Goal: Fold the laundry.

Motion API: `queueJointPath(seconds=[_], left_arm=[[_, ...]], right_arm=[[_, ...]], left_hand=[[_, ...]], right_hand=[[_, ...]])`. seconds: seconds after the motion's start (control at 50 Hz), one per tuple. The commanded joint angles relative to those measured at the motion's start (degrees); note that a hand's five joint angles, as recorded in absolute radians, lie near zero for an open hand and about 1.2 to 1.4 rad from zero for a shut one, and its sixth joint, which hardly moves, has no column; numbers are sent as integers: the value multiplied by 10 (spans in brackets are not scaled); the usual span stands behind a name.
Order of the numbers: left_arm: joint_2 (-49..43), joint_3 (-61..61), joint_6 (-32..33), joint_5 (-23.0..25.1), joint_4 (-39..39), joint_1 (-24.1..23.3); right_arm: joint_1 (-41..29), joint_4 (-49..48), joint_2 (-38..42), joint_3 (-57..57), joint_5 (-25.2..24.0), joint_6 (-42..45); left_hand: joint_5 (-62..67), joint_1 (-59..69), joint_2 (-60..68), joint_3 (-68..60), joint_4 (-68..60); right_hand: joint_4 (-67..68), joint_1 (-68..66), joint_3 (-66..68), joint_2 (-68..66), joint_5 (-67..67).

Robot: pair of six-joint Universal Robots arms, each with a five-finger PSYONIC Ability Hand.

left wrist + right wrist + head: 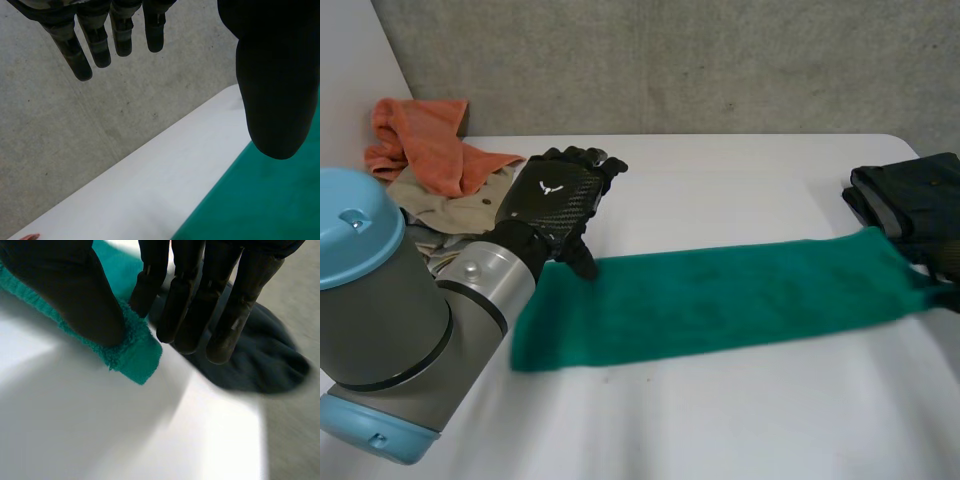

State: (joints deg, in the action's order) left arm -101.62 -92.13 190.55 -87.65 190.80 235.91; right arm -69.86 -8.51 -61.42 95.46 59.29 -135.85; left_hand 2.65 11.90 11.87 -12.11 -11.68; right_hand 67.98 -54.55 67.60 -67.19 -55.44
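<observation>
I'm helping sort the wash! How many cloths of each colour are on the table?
green towel: 1
orange cloth: 1
beige cloth: 1
dark cloth: 1
Total: 4

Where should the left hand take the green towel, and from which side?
Probably its far left-end corner, from above: the green towel lies flat as a long strip, the right hand pinches the opposite end, and the open left hand hovers by that corner.

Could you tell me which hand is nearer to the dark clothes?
Right. The right hand pinches a corner of the green towel beside the dark clothes; the left hand is at the towel's opposite end.
</observation>
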Motion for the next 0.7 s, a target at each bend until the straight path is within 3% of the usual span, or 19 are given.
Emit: queueJointPath(seconds=[0.02,0.1,0.18,0.26,0.4,0.48,0.56,0.7], left_arm=[[3,0,0,-1,-3,0],[5,0,0,-1,-4,2],[9,2,1,-1,-4,5],[19,3,2,-2,-4,6],[44,-1,2,-2,-4,16],[59,-17,2,-6,-2,30],[67,-28,1,-16,0,39],[65,-40,1,-22,0,41]], right_arm=[[104,23,-23,-12,7,132],[105,42,-41,-25,21,147],[32,44,-70,-29,18,121],[-92,31,-104,-45,19,53],[-300,3,-114,-70,17,14],[-436,-10,-87,-72,2,15],[-522,-14,-42,-72,-25,20],[-571,-10,23,-73,-22,18]], left_hand=[[-24,-17,-17,19,15],[-24,-17,-17,19,15],[-24,-17,-17,19,15],[-24,-17,-17,19,15],[-26,-19,-18,21,16],[-26,-19,-18,21,16],[-26,-19,-18,21,16],[-26,-19,-18,21,16]], right_hand=[[120,-255,124,-128,-146],[120,-255,124,-128,-146],[120,-255,124,-128,-146],[120,-255,124,-128,-146],[120,-255,124,-128,-146],[120,-255,124,-128,-146],[120,-255,124,-128,-146],[120,-255,124,-128,-146]])
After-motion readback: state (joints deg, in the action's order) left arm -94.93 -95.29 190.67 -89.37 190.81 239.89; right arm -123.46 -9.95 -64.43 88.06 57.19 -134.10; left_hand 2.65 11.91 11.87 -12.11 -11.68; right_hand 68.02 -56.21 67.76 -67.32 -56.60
